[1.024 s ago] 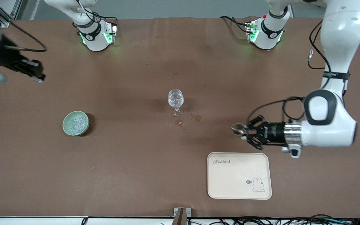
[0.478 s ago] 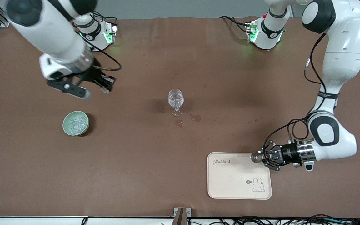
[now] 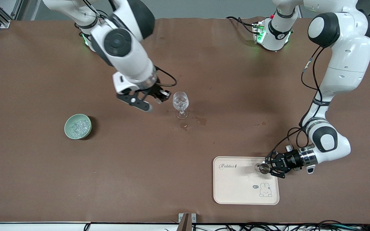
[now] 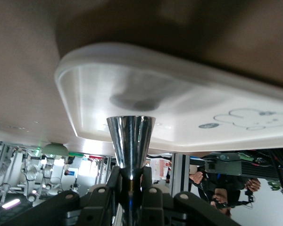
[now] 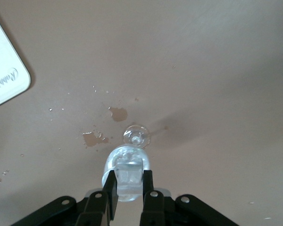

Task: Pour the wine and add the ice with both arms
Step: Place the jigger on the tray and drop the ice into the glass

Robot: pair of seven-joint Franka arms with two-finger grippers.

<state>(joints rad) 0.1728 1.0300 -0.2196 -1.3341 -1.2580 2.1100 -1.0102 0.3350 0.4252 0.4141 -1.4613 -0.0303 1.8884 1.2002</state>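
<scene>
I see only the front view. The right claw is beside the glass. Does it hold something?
Observer: Yes. The right wrist view shows the right claw shut on one clear ice cube, beside the bowl of the glass.
Operator: And the left claw at the tray, how does it grip the metal cup?
Observer: The left claw is shut on the narrow end of the metal cup; the wide mouth faces the tray.
Operator: Does the cup touch the tray?
Observer: I cannot tell. The left wrist view shows only its dark shadow on the tray.
</scene>
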